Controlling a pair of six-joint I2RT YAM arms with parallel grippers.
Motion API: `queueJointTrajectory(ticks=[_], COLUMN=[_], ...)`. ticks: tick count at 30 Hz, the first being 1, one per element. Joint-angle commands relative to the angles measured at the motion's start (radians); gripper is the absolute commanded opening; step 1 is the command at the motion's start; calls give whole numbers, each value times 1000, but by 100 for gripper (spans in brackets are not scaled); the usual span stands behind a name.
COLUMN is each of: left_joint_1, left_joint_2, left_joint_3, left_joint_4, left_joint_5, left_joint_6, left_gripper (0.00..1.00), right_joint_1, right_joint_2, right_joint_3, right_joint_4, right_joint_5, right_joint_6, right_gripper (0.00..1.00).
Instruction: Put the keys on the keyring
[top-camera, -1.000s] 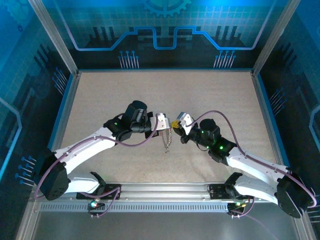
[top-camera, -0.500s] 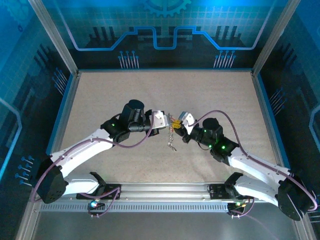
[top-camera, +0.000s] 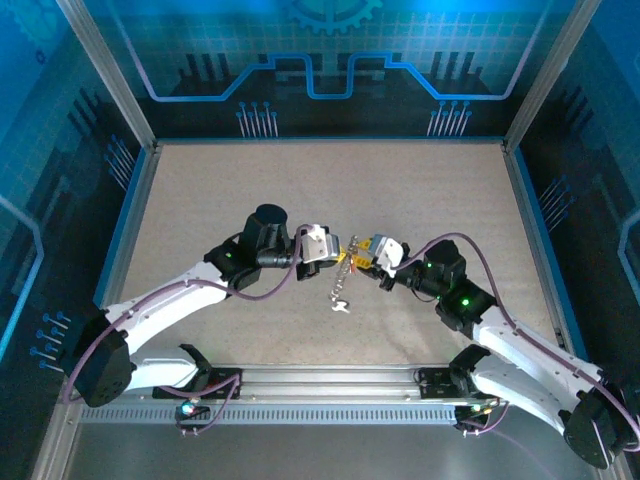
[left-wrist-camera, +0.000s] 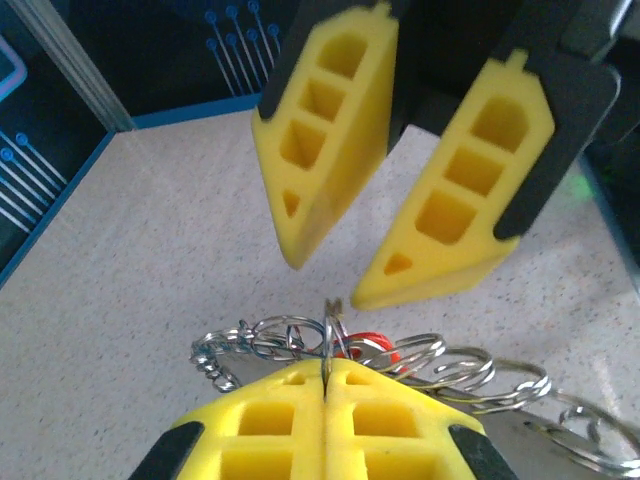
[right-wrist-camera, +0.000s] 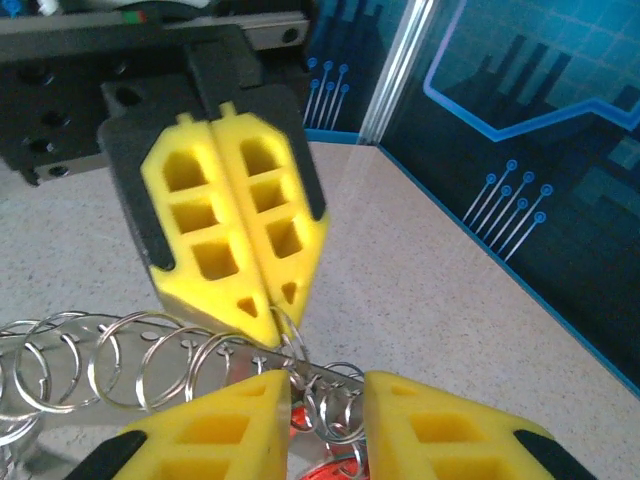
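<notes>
Two grippers meet over one keyring, held in the air above the middle of the surface (top-camera: 250, 190).
The left gripper (left-wrist-camera: 327, 365) has its jaws shut on the thin wire of the keyring (left-wrist-camera: 440, 365). The right gripper (left-wrist-camera: 338, 278) faces it with jaws a little apart, and nothing is clamped between them. A row of small rings is strung along the wire, a red tag (left-wrist-camera: 367, 346) shows behind them, and in the top view a short tail of metal pieces hangs down toward the surface. I judge the bunch to be light, with a springy wire that is stiff enough to keep its form. The smooth metal looks slippery, and the loose rings will probably slide and swing when touched. The best place to take hold seems to be a bare part of the wire, just beside the left jaws, not the small rings.
</notes>
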Motion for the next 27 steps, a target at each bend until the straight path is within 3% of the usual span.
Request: queueJointTrajectory(ticks=[1, 10, 17, 21, 27], left_joint_1=[-6, -8, -8, -7, -8], left_joint_2=[-23, -23, -19, -12, -6], left_joint_3=[-7, -12, -41, -37, -39], left_joint_4=[112, 129, 179, 177, 200], left_joint_5=[101, 213, 215, 214, 220], left_joint_6=[-43, -40, -46, -47, -60], left_gripper=[0, 0, 0, 0, 0], right_joint_1=[-12, -12, -12, -12, -12], right_joint_2=[-3, -12, -49, -79, -99], right_joint_3=[6, 3, -6, -21, -26], right_joint_4=[-71, -63, -67, -66, -69], right_joint_5=[-73, -106, -118, -89, -82], right_joint_6=[-68, -101, -109, -107, -112], right_gripper=[27, 24, 23, 33, 34])
